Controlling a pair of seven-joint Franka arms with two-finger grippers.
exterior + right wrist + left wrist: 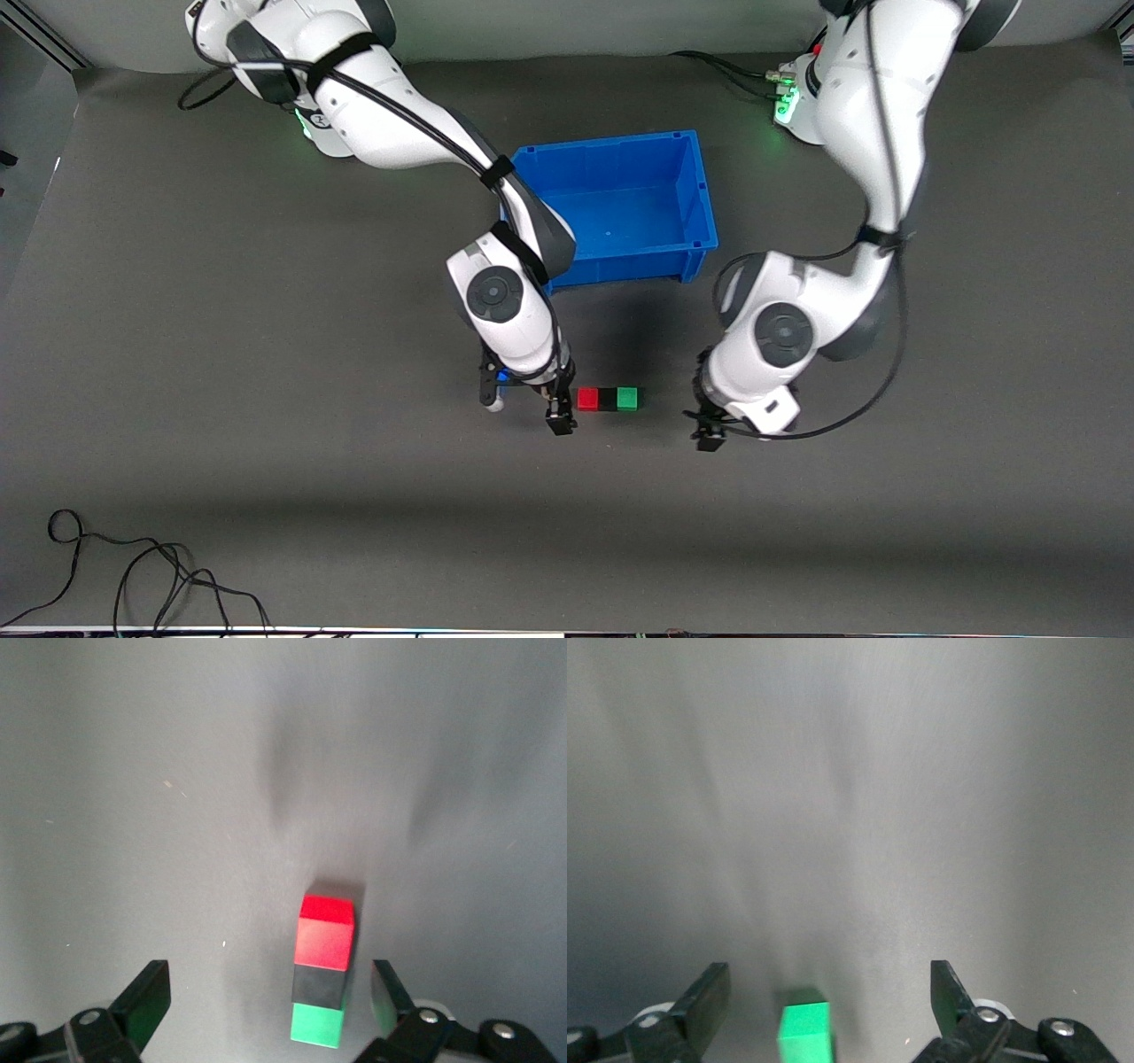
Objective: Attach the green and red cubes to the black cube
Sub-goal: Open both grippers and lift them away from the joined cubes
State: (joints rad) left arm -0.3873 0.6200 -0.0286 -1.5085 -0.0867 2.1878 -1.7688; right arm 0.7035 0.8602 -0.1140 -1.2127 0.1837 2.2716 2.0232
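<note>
- Black cube [607, 399]: tiny, matte, lying on the grey mat [266, 354] at six o'clock from the blue bin [620, 208], nearer the front camera; it sits in the middle of a three-cube row
- Red cube [587, 399]: touching the black cube at its nine o'clock, toward the right arm's end of the table
- Green cube [627, 399]: touching the black cube at its three o'clock, toward the left arm's end; the row looks already joined
- Handling, as judged: solid, rigid, light, smooth-faced; best pinched across two opposite flat faces, the row likely to pivot or part if nudged off-centre
- Right gripper [528, 415]: fingers spread, nothing held, just beside the red cube
- Left gripper [709, 436]: fingers spread wide in its wrist view, nothing held, near the green cube but apart from it
- Surface: flat dark grey mat, likely some grip
- Room: black cable [133, 567] looped near the front edge; bin holds nothing visible
</note>
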